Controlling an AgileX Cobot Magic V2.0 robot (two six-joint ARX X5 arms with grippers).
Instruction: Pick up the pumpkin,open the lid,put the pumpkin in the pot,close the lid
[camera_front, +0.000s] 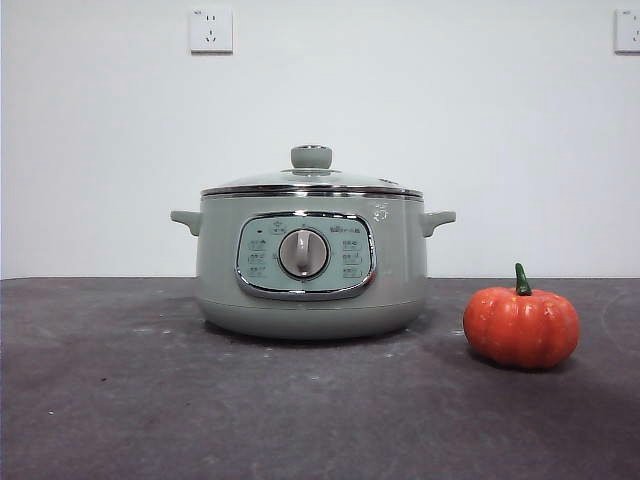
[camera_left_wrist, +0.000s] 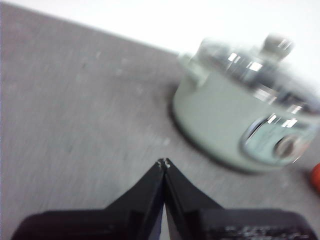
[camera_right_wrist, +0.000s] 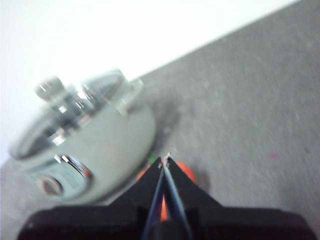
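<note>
The sage-green pot (camera_front: 311, 265) stands mid-table with the glass lid (camera_front: 311, 181) closed on it, its green knob on top. The orange pumpkin (camera_front: 521, 325) with a green stem sits on the table to the pot's right, apart from it. Neither arm shows in the front view. My left gripper (camera_left_wrist: 164, 163) is shut and empty, above bare table on the pot's (camera_left_wrist: 240, 120) left side. My right gripper (camera_right_wrist: 165, 160) is shut and empty, above and short of the pumpkin (camera_right_wrist: 186, 172), which its jaws partly hide; the pot (camera_right_wrist: 87, 150) lies beside it.
The dark grey table (camera_front: 120, 400) runs to a white wall with two sockets (camera_front: 211, 30). The pot's dial and control panel (camera_front: 304, 254) face the front camera.
</note>
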